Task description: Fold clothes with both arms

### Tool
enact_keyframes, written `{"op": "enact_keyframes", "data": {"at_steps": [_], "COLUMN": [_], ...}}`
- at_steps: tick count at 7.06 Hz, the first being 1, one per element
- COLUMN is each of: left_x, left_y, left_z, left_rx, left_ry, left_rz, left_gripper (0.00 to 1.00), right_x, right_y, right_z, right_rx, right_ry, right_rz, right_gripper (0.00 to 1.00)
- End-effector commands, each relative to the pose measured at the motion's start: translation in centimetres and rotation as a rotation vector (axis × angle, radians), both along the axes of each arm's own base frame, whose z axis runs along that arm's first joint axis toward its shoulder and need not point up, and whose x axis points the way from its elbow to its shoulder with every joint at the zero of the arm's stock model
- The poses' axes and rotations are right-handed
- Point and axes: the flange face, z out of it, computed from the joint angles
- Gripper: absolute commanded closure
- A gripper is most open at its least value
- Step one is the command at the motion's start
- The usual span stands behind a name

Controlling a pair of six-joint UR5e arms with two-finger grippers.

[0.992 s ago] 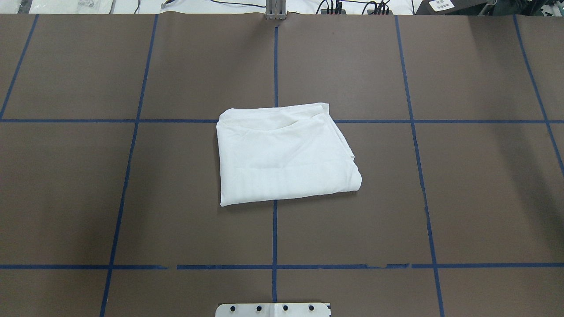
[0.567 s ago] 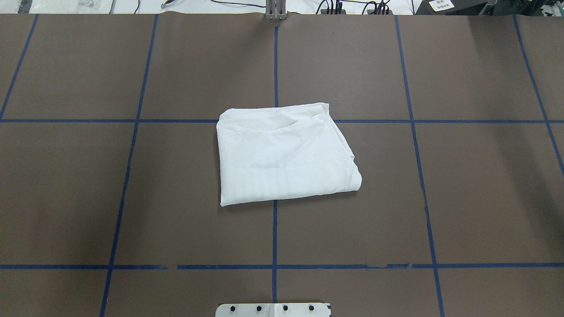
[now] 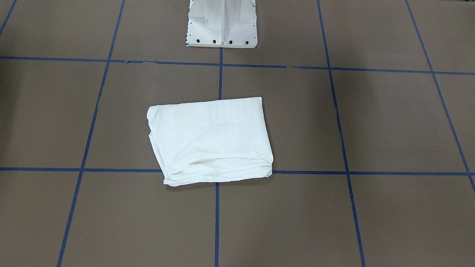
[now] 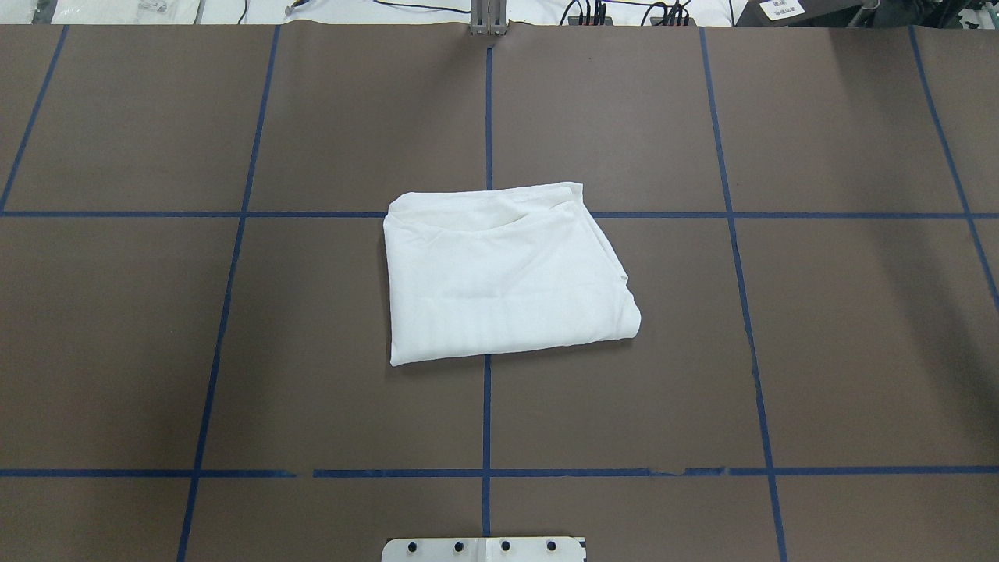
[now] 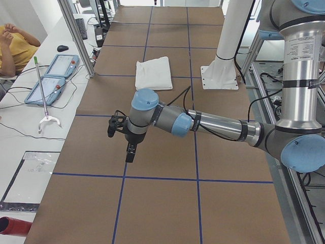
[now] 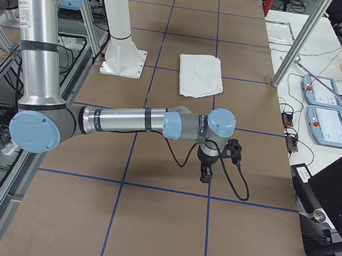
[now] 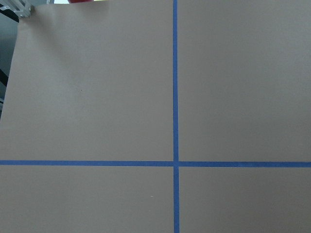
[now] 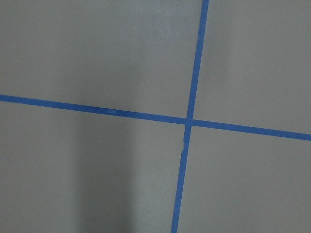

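As far as change goes: only the left arm has moved, slightly. Set against the overhead pictures of a second ago, the white folded long-sleeved T-shirt (image 4: 499, 273) has the same place and the same outline.
Front-facing view: the shirt is a compact, slightly skewed packet on the brown surface (image 3: 382, 115). It lies over a crossing of the blue tape lines (image 3: 343, 146), in front of the white metal pedestal base (image 3: 222, 24). Its layered edges face away from the robot, and no arm shows.
Overhead view: the packet sits near the middle of the surface, with a curved seam showing faintly near its far edge. No printed text is visible and no arm is in view.
Left-side view: the silver-grey left arm (image 5: 218, 124) reaches out low, well apart from the shirt. The left gripper (image 5: 130, 156) points down at the surface, but I cannot tell whether its fingers are apart or together.
Right-side view: the silver-grey right arm (image 6: 123, 120) is stretched out likewise, far from the shirt. The right gripper (image 6: 205, 177) points down, and again I cannot tell how its fingers stand.
Left wrist view: only the surface and a tape crossing, with no cloth and no fingers.
Right wrist view: the same, a tape crossing and no cloth.
Meaning for the task: with the cloth at rest and both arms away from it, the folding looks finished. At most, the skewed corner could be squared up.
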Motion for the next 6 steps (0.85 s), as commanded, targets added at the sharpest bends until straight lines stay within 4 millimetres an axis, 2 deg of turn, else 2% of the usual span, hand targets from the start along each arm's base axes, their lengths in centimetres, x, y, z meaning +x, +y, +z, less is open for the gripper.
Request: {"op": "enact_keyframes", "data": {"at_steps": [1,6], "left_x": [0.2,0.7], "left_y": [-0.2,-0.8], "left_z": [-0.2,-1.2], "left_rx": [0.011,0.036], "left_ry": [-0.004,0.053], "left_rz": [0.004,0.028], "left_gripper": [0.00,0.00], "right_x": [0.0,-0.1], "right_y": [-0.1,0.2], "right_z": [-0.5,-0.9], "right_rx": [0.013,0.018], "right_ry": [-0.001,-0.012], "right_rz": [0.000,0.001], "right_gripper": [0.00,0.00]}}
